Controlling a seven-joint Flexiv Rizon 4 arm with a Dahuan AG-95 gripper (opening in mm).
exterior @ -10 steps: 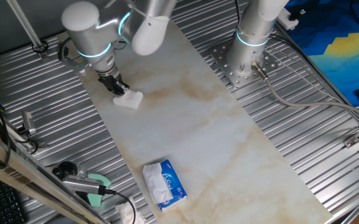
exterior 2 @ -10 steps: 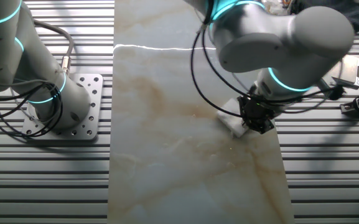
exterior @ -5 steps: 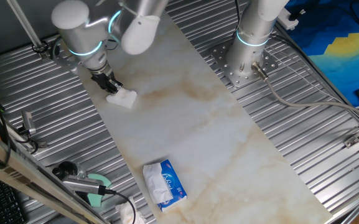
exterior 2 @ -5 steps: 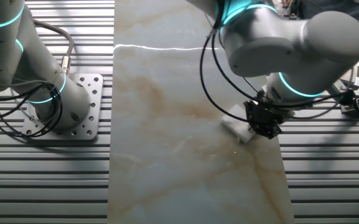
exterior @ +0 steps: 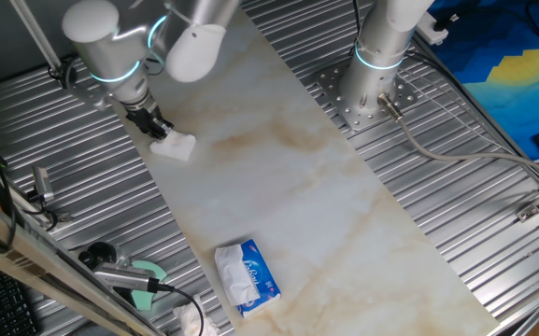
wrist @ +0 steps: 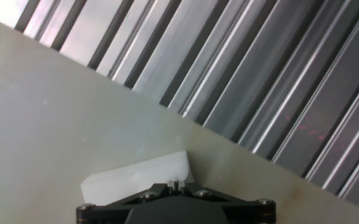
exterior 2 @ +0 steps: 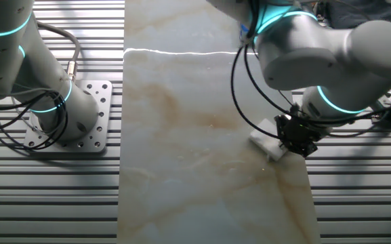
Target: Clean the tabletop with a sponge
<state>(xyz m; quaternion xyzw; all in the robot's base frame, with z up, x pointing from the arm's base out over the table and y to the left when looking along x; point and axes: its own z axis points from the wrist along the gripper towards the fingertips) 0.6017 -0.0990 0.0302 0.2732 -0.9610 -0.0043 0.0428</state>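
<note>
White marble-look tabletop point(exterior: 288, 177), tan-veined and glossy, lies lengthwise on ribbed grey metal surfaces point(exterior: 456, 215), and bears the sponge point(exterior: 175, 146), a small white soft block pressed flat close to one long edge, toward the end near the arm's elbow. Black two-finger gripper point(exterior: 155, 131), pointing down from the grey arm point(exterior: 110, 42), pinches the sponge from above; the hand view shows the block point(wrist: 139, 180) jutting from under the gripper body, just inside the slab's edge. Blue-and-white tissue pack point(exterior: 247, 275) lies near the opposite end, same long edge, well apart from the sponge.
</note>
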